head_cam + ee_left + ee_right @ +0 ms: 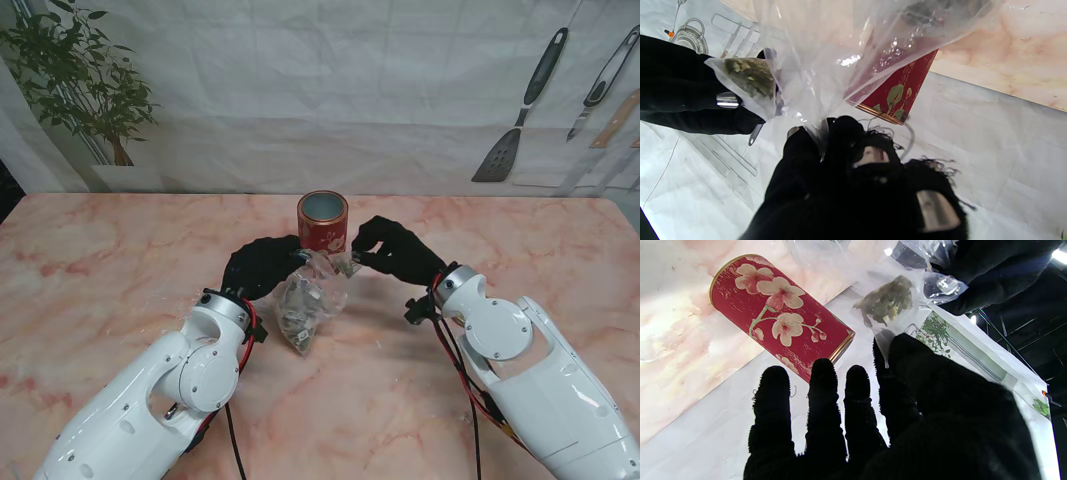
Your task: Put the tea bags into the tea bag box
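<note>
Stand camera, looking down on a pink marble-patterned table (100,300): two white robot arms rise from the near corners, each ending in a black-gloved hand. Nearest to me between them, a clear plastic bag holding several small tea bags (305,300) hangs down to the tabletop. The left hand (258,265) pinches the bag's upper edge between its thumb and fingers; the left wrist view shows the plastic gathered in that grip. The right hand (395,250) pinches one small clear tea bag of green-brown leaves (885,301) between thumb and forefinger, with its other three fingers (821,386) held straight and slightly apart. Just beyond the hands stands an open red cylindrical tin with a painted flower pattern (322,222), upright. Farther back hangs a white printed backdrop (330,90).
</note>
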You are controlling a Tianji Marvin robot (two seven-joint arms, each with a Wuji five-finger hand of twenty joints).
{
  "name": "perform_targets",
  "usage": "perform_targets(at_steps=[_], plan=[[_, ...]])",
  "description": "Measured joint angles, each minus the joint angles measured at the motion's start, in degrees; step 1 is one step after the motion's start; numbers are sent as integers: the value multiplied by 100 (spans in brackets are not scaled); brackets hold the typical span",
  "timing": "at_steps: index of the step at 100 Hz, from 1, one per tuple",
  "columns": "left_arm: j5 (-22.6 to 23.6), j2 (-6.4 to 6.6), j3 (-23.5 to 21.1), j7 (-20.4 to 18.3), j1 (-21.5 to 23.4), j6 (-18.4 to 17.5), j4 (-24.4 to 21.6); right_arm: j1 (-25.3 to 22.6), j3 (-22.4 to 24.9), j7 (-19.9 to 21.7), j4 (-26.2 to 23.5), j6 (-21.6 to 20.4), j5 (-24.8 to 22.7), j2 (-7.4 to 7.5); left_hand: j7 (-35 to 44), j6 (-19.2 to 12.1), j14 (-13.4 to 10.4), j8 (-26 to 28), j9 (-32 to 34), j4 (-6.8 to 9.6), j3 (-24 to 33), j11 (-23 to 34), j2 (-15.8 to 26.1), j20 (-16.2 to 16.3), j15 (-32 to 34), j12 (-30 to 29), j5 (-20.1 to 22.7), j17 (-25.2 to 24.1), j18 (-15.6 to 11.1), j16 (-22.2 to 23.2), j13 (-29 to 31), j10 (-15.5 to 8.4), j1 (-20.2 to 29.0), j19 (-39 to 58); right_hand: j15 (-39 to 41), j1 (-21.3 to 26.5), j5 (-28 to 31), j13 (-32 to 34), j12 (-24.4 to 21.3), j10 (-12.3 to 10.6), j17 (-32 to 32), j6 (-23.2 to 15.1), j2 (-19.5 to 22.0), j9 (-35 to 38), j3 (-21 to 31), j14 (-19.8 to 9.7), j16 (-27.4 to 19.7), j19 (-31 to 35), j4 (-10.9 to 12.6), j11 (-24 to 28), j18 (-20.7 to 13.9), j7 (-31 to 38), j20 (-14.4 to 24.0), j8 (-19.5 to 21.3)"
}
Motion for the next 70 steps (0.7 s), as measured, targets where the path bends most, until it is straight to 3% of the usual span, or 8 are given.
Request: perform_targets(at_steps=[70], plan=[[5, 26, -312, -48, 199, 30, -74, 77, 155, -477, -425, 156, -304, -56, 0, 0, 0, 0, 0, 0, 0, 0, 0, -1, 0, 0, 0, 0, 0, 0, 0, 0, 0, 0, 194, 1, 1, 228, 142, 53, 119, 7, 0, 224, 0, 53, 122, 15, 0, 13, 0, -8, 0, 2]])
